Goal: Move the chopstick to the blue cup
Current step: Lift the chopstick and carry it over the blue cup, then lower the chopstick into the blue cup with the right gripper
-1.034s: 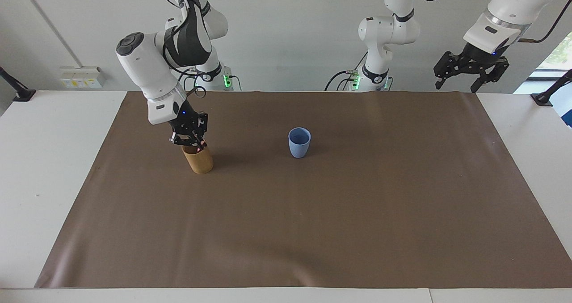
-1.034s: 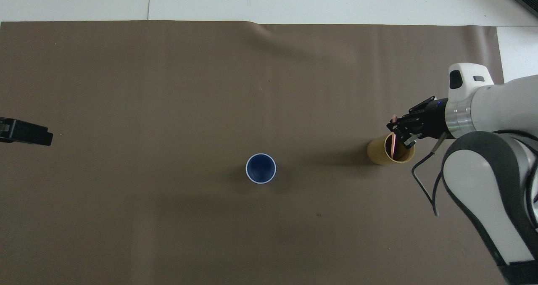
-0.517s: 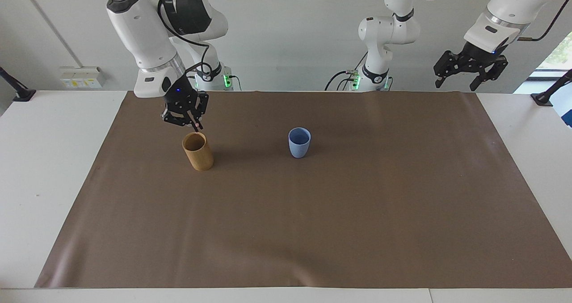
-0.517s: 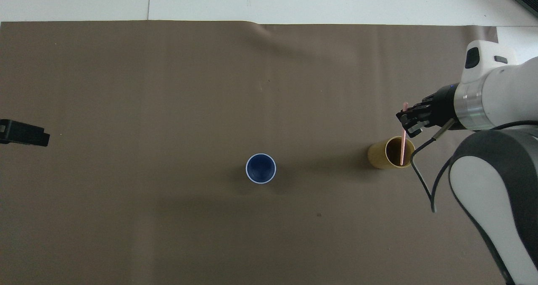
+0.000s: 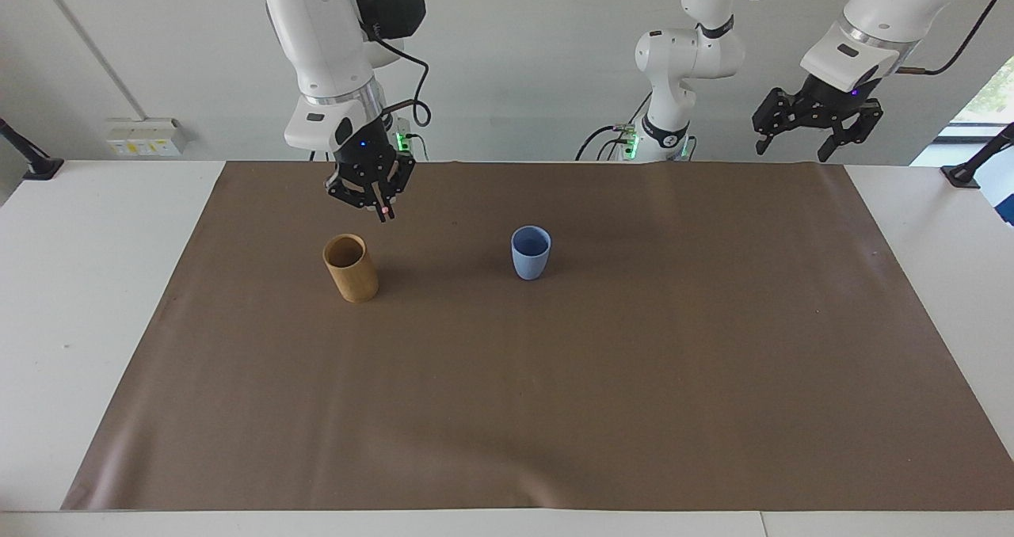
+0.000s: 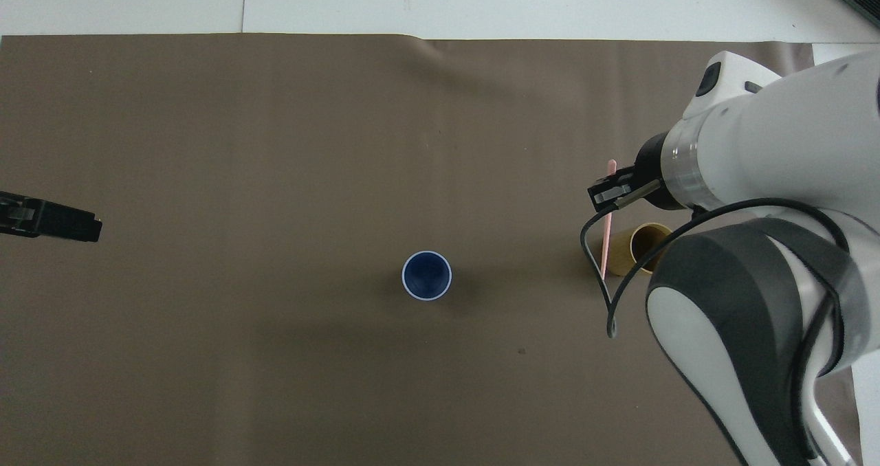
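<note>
Item 1 – right gripper (image 5: 383, 214): raised over the brown mat (image 5: 554, 410) between the tan cup (image 5: 350, 268) and the mat's robot-side edge, toward the right arm's end. Fingertips pinched together on the chopstick (image 6: 606, 245); clamp sits near the stick's upper end, most of the stick hanging below.

Item 2 – chopstick: thin pink stick, carried in the air, clear of the tan cup's rim. In overhead view its lower end overlaps the tan cup's side; in facing view only a pink speck shows at the fingertips.

Item 3 – tan cup: upright, empty as far as can be seen, near the mat's right-arm end.

Item 4 – blue cup (image 5: 531, 252): upright, mouth open, about mid-mat, well apart from the tan cup. Nothing in it.

Item 5 – left gripper (image 5: 816, 121): fingers apart, holding nothing, parked high over the mat's robot-side corner at the left arm's end. Waiting.

Risks (judgement): grip is high on a slim stick, so it may swing or pivot in transit; a tilted tip could miss the small mouth or catch the rim and tip the light cup. Releasing too high could let the stick bounce out.
</note>
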`<state>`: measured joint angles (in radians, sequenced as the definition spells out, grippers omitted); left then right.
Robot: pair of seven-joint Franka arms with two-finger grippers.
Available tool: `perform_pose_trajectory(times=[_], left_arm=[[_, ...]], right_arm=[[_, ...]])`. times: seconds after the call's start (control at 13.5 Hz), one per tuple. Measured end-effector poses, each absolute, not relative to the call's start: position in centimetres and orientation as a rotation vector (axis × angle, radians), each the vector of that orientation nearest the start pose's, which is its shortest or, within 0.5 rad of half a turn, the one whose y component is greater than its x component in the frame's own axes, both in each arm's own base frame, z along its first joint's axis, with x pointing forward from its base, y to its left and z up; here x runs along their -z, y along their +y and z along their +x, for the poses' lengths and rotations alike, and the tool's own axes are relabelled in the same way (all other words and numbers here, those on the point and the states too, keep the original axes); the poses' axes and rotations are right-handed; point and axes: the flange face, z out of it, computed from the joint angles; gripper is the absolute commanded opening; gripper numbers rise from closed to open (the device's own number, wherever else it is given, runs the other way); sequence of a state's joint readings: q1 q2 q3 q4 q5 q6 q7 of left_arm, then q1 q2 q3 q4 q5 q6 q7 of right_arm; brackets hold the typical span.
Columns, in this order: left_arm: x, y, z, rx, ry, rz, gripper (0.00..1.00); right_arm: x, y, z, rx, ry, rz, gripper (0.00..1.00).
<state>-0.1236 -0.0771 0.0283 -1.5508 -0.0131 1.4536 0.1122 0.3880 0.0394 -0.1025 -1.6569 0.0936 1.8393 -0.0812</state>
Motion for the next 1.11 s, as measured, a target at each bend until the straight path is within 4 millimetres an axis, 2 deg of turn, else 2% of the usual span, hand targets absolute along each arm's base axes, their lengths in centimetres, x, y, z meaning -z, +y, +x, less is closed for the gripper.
perform_pose_trajectory(times=[0.07, 0.22, 0.44, 0.59, 0.74, 0.96, 1.11], left_arm=[[-66.5, -4.9, 51.5, -0.032, 0.327, -3.140, 1.00], [-66.5, -4.5, 51.5, -0.041, 0.315, -3.141, 1.00], [-66.5, -4.8, 51.4, -0.047, 0.321, -3.137, 1.00], [-66.4, -5.4, 51.4, -0.048, 0.338, -3.135, 1.00], [-66.4, -5.5, 51.3, -0.049, 0.338, -3.134, 1.00], [-66.4, -4.5, 51.4, -0.050, 0.304, -3.139, 1.00], [-66.4, -4.0, 51.5, -0.050, 0.290, -3.141, 1.00]], right_arm=[[-58.4, 18.7, 56.1, 0.199, -0.434, -2.976, 0.00], [-57.9, 23.0, 55.8, 0.232, -0.248, -2.950, 0.00], [-55.9, 30.0, 55.4, 0.284, -0.031, -2.897, 0.00], [-54.6, 32.8, 55.5, 0.294, 0.055, -2.872, 0.00], [-54.1, 33.8, 55.8, 0.313, 0.068, -2.856, 0.00], [-54.3, 33.6, 56.2, 0.353, 0.053, -2.852, 0.00], [-54.1, 33.2, 56.4, 0.363, -0.018, -2.863, 0.00]])
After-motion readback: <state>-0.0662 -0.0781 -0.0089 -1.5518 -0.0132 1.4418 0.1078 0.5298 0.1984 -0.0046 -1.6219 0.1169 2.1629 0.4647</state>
